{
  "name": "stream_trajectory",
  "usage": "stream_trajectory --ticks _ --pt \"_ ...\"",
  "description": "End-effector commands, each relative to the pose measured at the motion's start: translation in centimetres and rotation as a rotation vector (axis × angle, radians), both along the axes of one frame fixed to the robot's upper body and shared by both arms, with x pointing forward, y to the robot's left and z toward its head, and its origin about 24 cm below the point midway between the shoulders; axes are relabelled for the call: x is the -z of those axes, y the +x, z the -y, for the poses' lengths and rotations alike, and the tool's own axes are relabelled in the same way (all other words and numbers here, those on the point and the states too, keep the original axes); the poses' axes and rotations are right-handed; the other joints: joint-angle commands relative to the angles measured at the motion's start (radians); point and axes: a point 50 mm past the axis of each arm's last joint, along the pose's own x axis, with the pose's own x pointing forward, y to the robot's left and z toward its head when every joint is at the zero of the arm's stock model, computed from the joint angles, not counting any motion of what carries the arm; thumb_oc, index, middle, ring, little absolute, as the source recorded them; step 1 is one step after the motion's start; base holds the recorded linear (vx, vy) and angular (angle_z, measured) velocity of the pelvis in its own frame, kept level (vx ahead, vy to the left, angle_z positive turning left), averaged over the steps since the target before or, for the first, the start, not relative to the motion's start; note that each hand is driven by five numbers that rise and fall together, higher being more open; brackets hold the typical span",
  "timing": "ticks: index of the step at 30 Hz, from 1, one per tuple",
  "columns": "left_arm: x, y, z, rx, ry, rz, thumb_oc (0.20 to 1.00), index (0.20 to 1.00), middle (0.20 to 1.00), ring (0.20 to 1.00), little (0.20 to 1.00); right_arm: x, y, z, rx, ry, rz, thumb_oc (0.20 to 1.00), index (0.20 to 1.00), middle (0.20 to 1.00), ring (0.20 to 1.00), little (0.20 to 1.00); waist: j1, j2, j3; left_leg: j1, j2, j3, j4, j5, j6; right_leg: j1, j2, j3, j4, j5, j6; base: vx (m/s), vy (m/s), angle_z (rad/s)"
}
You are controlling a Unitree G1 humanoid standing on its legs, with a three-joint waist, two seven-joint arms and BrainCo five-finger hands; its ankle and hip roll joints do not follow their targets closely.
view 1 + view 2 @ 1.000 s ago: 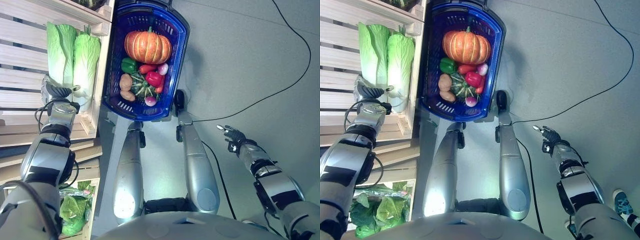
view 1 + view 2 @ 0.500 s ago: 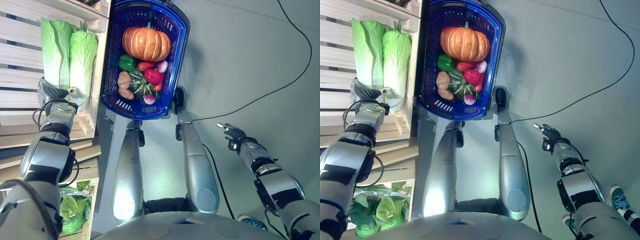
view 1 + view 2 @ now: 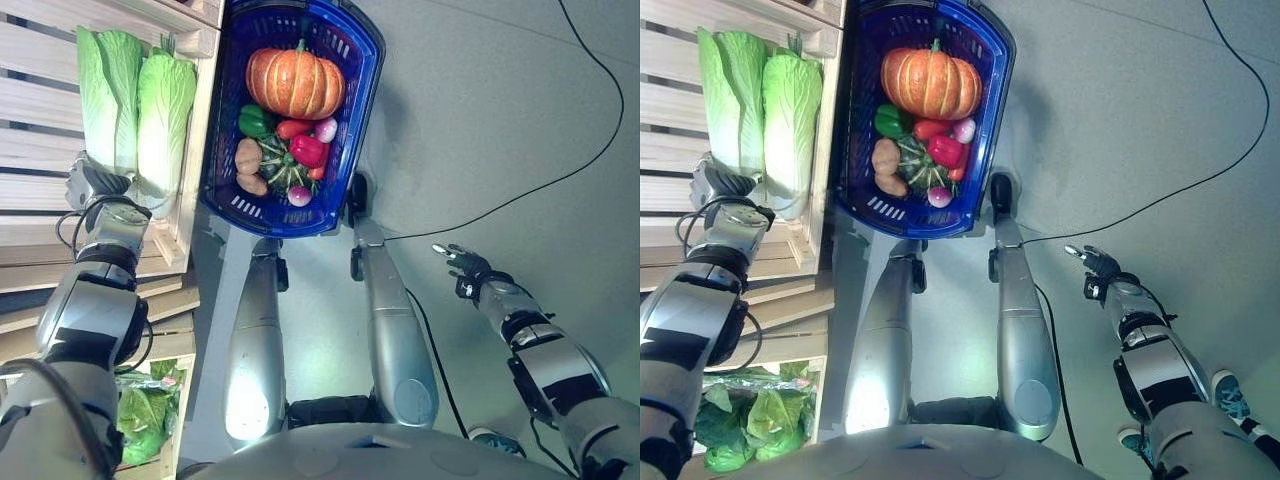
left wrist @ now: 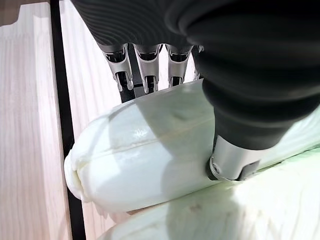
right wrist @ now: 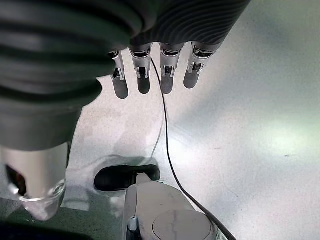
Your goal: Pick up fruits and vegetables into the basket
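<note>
Basket (image 3: 362, 60): you have a pumpkin (image 3: 295, 82), peppers (image 3: 308, 150) and other vegetables already inside. Outstanding: two napa cabbages (image 3: 160, 105) in the wooden crate (image 3: 196, 190). Left hand (image 3: 88, 181) grips one cabbage's white base; right hand (image 3: 462, 265) idle, fingers straight.

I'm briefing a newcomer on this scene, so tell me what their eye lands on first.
First, the orange pumpkin at the far end of the blue basket ahead, with peppers, potatoes and a small green squash heaped below it. Next, two pale green napa cabbages side by side on the wooden shelf, the left hand at their white bases.
</note>
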Motion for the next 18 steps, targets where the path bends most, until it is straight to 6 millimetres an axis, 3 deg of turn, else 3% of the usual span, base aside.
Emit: stream_trajectory --ticks 1,12,18 --pt "2.22 -1.47 -0.89 -0.022 -0.043 -0.084 0.200 0.200 0.200 0.200 0.200 1.23 -2.35 1.85 0.040 -0.035 -0.064 1.000 1.000 1.000 1.000 1.000 0.010 -0.003 -0.035 -0.012 -0.035 0.009 -0.096 0.072 0.016 0.041 0.055 -0.074 0.056 -0.127 -0.014 0.00 0.000 0.00" --pt "2.75 -1.32 -0.29 -0.006 -0.147 -0.010 0.200 0.200 0.200 0.200 0.200 1.21 -2.18 1.60 0.040 -0.031 -0.059 1.000 1.000 1.000 1.000 1.000 0.012 0.003 -0.035 -0.004 -0.037 0.008 -0.106 0.077 0.015 0.045 0.054 -0.077 0.054 -0.127 -0.014 0.00 0.000 0.00" --pt "2.32 -1.09 -0.05 -0.008 -0.305 0.188 0.200 0.200 0.200 0.200 0.200 1.23 -2.20 1.60 0.052 -0.019 -0.044 1.000 1.000 1.000 1.000 1.000 0.014 0.008 -0.035 0.017 -0.041 0.005 -0.117 0.076 0.018 0.063 0.055 -0.077 0.052 -0.132 -0.013 0.00 -0.006 0.00"
